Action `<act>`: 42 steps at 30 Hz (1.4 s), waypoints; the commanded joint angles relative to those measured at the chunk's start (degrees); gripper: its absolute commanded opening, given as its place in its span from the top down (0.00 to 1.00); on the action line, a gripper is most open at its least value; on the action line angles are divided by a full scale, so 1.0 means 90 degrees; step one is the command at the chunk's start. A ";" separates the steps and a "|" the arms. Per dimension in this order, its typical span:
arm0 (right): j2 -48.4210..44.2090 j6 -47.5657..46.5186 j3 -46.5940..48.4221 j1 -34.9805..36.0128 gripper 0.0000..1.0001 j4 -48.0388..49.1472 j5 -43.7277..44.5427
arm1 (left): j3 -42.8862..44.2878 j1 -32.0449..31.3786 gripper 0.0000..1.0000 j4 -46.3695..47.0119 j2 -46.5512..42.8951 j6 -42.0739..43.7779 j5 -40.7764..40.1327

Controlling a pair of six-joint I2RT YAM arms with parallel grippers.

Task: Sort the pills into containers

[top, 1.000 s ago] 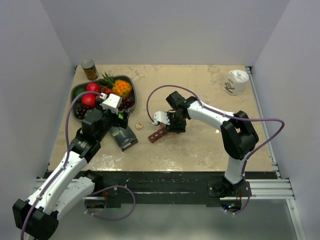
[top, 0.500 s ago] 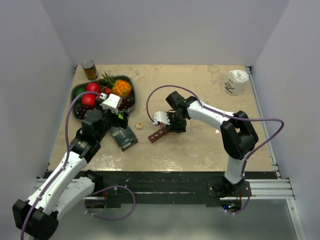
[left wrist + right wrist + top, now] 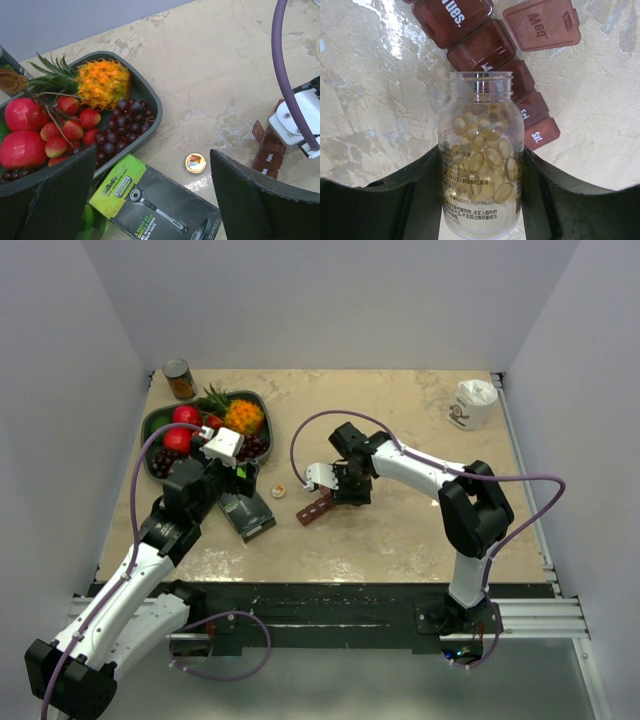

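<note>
Pills sit in uncapped bottle clamped in right hand, mid-frame, mouth over containers; one lid up, no pills visible in compartments, so sorting all left. Left hand wide open, empty

Left arm: extends forward from its base at a low slant, with the wrist raised and tipped slightly downward. Left gripper: faces forward, nearly level, jaws fully apart, nothing between them.

Right arm: rises from its base, bends sharply at the elbow and reaches leftward toward the middle. Right gripper: angled down, jaws partly closed and clamped on both sides of a bottle, whose open mouth points away from the wrist.
</note>
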 commanded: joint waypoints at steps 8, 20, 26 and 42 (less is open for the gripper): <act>0.0062 0.0078 0.0301 0.0107 0.97 -0.0130 0.0222 | -0.0028 0.0041 0.01 0.0161 -0.0109 0.0078 0.0062; 0.0091 0.0156 0.0292 0.0116 0.97 -0.0101 0.0144 | -0.0018 0.0041 0.00 0.0161 -0.0110 0.0088 0.0062; 0.0081 0.0127 0.0331 0.0116 0.97 -0.0140 0.0202 | -0.0028 0.0041 0.00 0.0161 -0.0100 0.0088 0.0062; 0.0228 0.0059 0.0506 0.0165 0.97 -0.0335 0.0388 | -0.0028 0.0041 0.00 0.0171 -0.0109 0.0098 0.0062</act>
